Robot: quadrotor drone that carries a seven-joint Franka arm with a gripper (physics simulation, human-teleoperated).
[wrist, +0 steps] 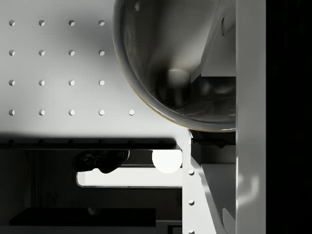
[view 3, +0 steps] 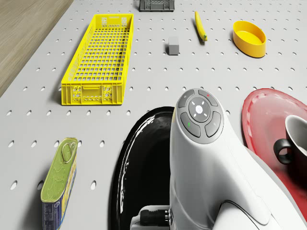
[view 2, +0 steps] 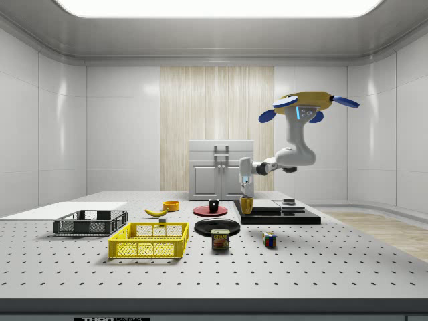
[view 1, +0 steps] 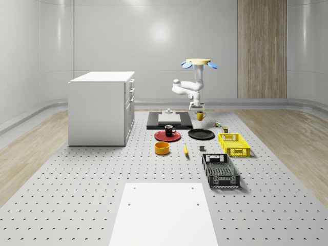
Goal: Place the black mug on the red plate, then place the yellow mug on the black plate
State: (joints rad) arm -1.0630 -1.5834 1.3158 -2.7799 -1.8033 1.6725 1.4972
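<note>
One mug is done — the black mug [view 1: 170, 130] sits on the red plate [view 1: 167, 136]. I hover over the black tray, my gripper [view 2: 246, 182] at the yellow mug [view 2: 247, 204]; whether its jaws are wide, I cannot tell. Once the rim is gripped, carry the mug to the black plate [view 1: 201, 134], then descend straight. Wrist view gives the mug's interior [wrist: 185, 63] — side view leaves the grip unsettled.

The drone [view 1: 200, 63] hovers at the yellow mug [view 1: 200, 116] with its gripper [view 1: 197, 107], whose jaw width is unclear, while the black mug [view 1: 169, 130] sits on the red plate [view 1: 160, 136].
</note>
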